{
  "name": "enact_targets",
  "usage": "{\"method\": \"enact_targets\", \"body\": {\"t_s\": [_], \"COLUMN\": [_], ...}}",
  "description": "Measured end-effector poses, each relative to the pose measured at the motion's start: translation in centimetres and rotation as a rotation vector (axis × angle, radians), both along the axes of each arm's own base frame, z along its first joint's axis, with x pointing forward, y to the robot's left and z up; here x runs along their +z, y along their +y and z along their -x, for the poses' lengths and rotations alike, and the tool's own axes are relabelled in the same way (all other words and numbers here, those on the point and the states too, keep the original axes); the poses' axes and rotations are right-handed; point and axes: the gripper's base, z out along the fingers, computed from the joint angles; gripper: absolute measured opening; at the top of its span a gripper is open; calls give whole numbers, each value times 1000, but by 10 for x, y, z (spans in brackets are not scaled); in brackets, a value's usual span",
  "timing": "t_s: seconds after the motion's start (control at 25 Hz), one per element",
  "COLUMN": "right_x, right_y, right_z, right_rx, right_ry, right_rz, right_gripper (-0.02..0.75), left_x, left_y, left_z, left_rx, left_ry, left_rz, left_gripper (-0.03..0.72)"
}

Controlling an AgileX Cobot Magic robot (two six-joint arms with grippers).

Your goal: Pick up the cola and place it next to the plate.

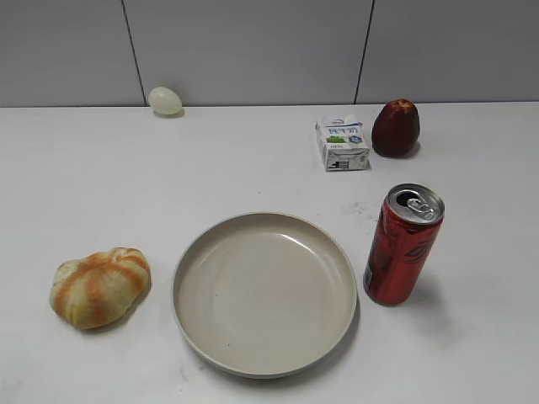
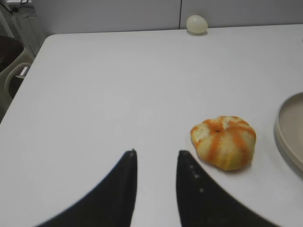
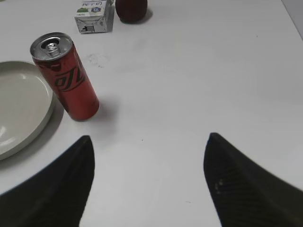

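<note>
The tall slim red metal cola can (image 1: 402, 246) with the silver pull-tab top stands upright just beside the right rim of the large round beige plate (image 1: 195, 254), in the near half of the white table (image 1: 253, 160). In the right wrist view a thin strip of table seems to separate the can (image 3: 66, 78) from the plate (image 3: 45, 97), so they look very close but not touching.

The right gripper (image 3: 149, 156) has its jaws spread wide and holds nothing; it hangs above bare table toward the near right corner, well apart from the can. The left gripper (image 2: 156, 161) is also released, with a narrower gap, and it hovers near the left edge, close to the orange-and-cream striped bun (image 2: 224, 142).

Judging from this, the placing step looks finished, and what remains is only for the arms to stay clear of the can.

Toward the far edge stand a small white carton (image 1: 343, 143) and a dark red fruit (image 1: 396, 128), and a pale egg (image 1: 165, 100) lies at the far left. The right side of the table is open, so there is good room for moving.
</note>
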Motion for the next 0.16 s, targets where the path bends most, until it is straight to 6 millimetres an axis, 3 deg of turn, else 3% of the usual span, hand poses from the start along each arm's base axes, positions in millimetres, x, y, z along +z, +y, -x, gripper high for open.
{"method": "enact_targets", "body": {"t_s": [0.16], "right_x": [0], "right_y": [0], "right_z": [1], "right_rx": [1], "right_ry": [-8], "right_rz": [-2], "right_gripper": [573], "left_x": [0], "left_y": [0], "left_z": [0], "left_rx": [0], "left_ry": [0], "left_rz": [0], "left_gripper": [229]}}
